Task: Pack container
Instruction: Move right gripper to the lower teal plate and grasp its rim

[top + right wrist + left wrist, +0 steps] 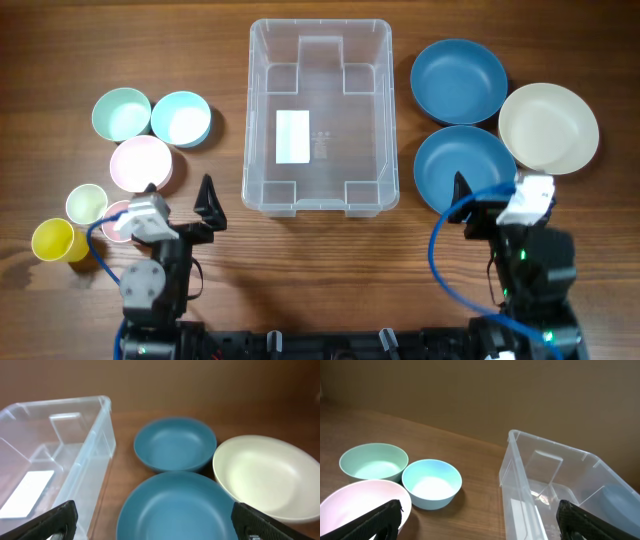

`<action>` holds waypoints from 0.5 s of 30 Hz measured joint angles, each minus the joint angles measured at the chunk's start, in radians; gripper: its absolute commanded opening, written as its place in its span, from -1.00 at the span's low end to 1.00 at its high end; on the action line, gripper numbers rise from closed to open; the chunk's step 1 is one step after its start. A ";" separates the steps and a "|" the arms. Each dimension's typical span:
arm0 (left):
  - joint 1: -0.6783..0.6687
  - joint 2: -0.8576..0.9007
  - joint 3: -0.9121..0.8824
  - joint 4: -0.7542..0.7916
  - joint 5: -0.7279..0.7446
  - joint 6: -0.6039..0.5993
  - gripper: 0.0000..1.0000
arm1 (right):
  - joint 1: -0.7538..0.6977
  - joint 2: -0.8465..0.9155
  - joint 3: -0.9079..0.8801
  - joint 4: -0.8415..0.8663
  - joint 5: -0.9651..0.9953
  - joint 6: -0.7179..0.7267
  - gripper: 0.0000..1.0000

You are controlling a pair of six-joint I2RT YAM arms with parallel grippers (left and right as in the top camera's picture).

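Clear container (340, 130) mid-table; pink bowl (141, 163) by released left hand (181, 203), blue bowl (455, 158) by released right hand (490, 195).

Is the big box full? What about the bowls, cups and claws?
Clear box: empty, open top.
Far blue bowl: empty.
Near blue bowl: empty.
Cream bowl: empty.
Green bowl: empty.
Light blue bowl: empty.
Pink bowl: empty.
Yellow cup: upright, empty.
Pale cup: upright.
Left claw: open, holding nothing.
Right claw: open, holding nothing.
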 measured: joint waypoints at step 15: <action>0.000 0.812 0.791 -0.484 0.017 -0.003 0.99 | -0.200 0.757 0.758 -0.593 -0.334 0.126 0.99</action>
